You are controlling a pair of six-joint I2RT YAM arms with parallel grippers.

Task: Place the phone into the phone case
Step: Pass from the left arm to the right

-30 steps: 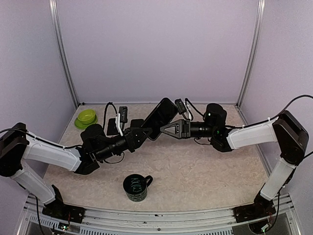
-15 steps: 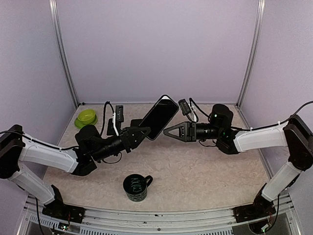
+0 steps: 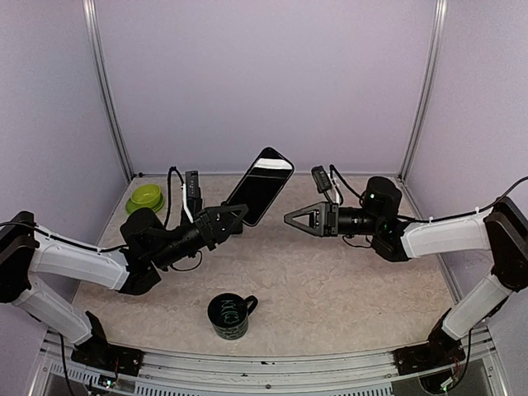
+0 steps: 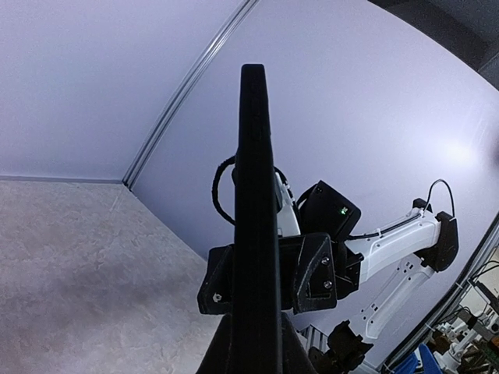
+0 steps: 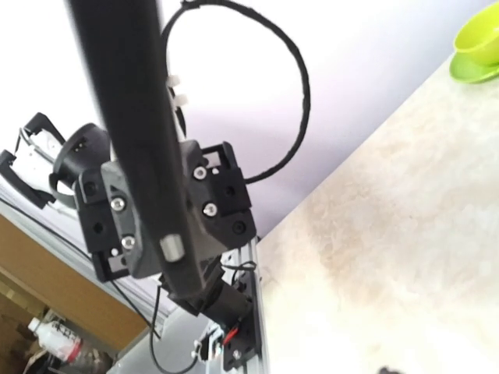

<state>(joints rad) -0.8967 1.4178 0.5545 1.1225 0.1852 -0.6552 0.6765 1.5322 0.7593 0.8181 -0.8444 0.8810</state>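
Top external view: left pincer (image 3: 233, 216) pinches the flat black phone (image 3: 261, 186), long side tilted up-right; right pincer (image 3: 290, 218) sits just right of it, holding nothing; how open, I cannot tell.

Left end effector (image 3: 238, 214) holds the black slab phone (image 3: 261, 184) above the pale speckled bench (image 3: 346, 285) — right end effector (image 3: 290, 219) just right, apart; round green bowl (image 3: 146, 198) back-left, dark ceramic mug (image 3: 229, 316) front-centre.

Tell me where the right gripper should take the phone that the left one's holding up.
Probably the free upper half of the phone, across its thin flat faces, coming in from the robot's right. The left gripper clamps the lower end, and the right gripper faces it, open.
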